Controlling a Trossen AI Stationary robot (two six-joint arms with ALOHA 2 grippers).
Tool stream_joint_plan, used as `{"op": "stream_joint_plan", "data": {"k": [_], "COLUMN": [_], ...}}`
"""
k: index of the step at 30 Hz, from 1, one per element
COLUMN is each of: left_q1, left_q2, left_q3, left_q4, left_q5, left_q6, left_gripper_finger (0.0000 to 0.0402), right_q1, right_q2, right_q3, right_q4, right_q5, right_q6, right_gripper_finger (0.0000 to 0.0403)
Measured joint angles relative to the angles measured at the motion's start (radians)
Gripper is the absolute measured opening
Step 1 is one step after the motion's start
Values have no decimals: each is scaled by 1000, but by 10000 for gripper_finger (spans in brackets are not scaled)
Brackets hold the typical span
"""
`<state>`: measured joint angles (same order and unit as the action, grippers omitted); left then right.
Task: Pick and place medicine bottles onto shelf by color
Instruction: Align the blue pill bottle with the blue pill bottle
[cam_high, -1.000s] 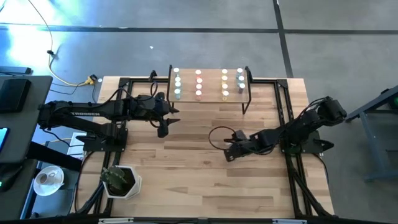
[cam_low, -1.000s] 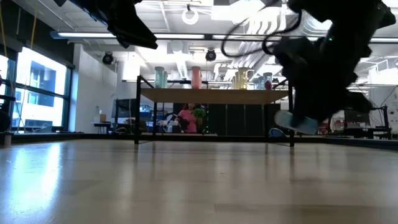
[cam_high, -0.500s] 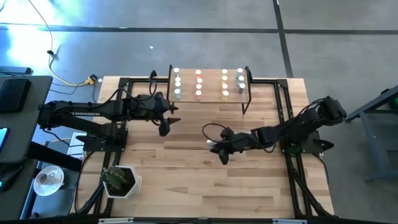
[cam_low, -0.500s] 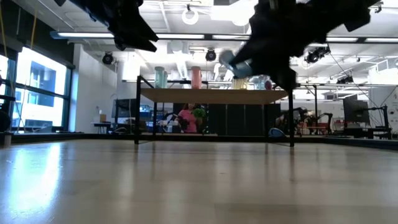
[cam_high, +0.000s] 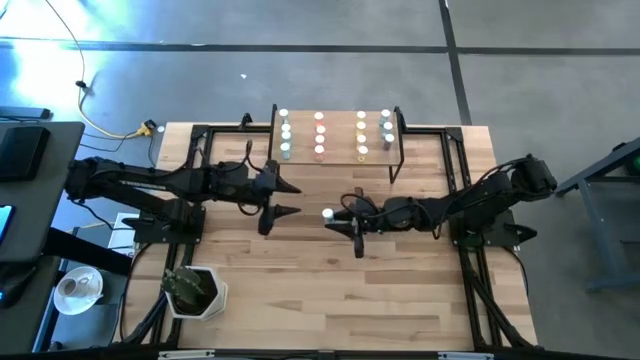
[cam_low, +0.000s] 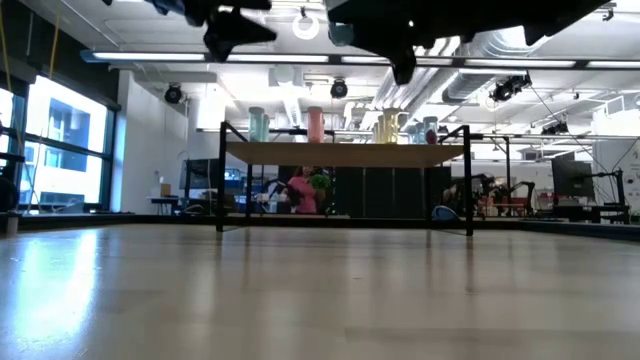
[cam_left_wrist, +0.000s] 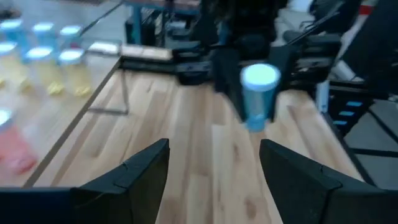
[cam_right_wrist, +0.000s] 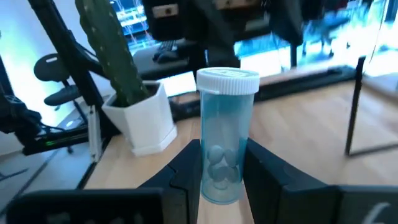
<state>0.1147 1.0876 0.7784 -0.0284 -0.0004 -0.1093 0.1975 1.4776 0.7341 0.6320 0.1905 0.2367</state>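
Observation:
My right gripper (cam_high: 338, 216) is shut on a blue medicine bottle (cam_right_wrist: 225, 143) with a white cap (cam_high: 327, 213), high above the middle of the table. My left gripper (cam_high: 288, 199) stands open just left of it, fingers pointing at the bottle (cam_left_wrist: 258, 96) without touching it. The shelf (cam_high: 336, 158) stands at the far middle of the table on black legs. Rows of bottles stand on it: teal (cam_high: 285, 135), pink (cam_high: 320, 135), yellow (cam_high: 361, 135) and blue (cam_high: 386, 128). My right gripper pinches the bottle's lower body (cam_right_wrist: 224, 174) between its two fingers (cam_right_wrist: 186, 163), one on each side. The fingers come level from the table's right side. The bottle stands upright with its cap up, lifted clear of the table.
A cactus in a white pot (cam_high: 195, 290) stands at the near left corner of the table. Black frame rails (cam_high: 470, 260) run along both sides. The shelf's thin legs (cam_low: 220, 190) stand behind the grippers. The near half of the tabletop (cam_high: 340, 290) is bare wood.
My right gripper has risen from near the table with the bottle, turned from pointing down to level, and gone toward the table's left. The bottle has come upright. My left gripper has opened and swung toward the bottle.

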Motion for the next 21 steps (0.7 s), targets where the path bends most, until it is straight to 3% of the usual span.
{"op": "stream_joint_plan", "data": {"k": [13, 21], "left_q1": [-48, -50], "left_q2": [213, 282], "left_q3": [0, 0], "left_q4": [396, 516], "left_q5": [28, 137], "left_q6": [34, 0], "left_gripper_finger": [239, 239], "right_q1": [-8, -8], "right_q2": [0, 0], "right_q3": [0, 0], "right_q4": [102, 104], "right_q5": [-52, -52], "right_q6": [-165, -178], "right_gripper_finger": [83, 83]}}
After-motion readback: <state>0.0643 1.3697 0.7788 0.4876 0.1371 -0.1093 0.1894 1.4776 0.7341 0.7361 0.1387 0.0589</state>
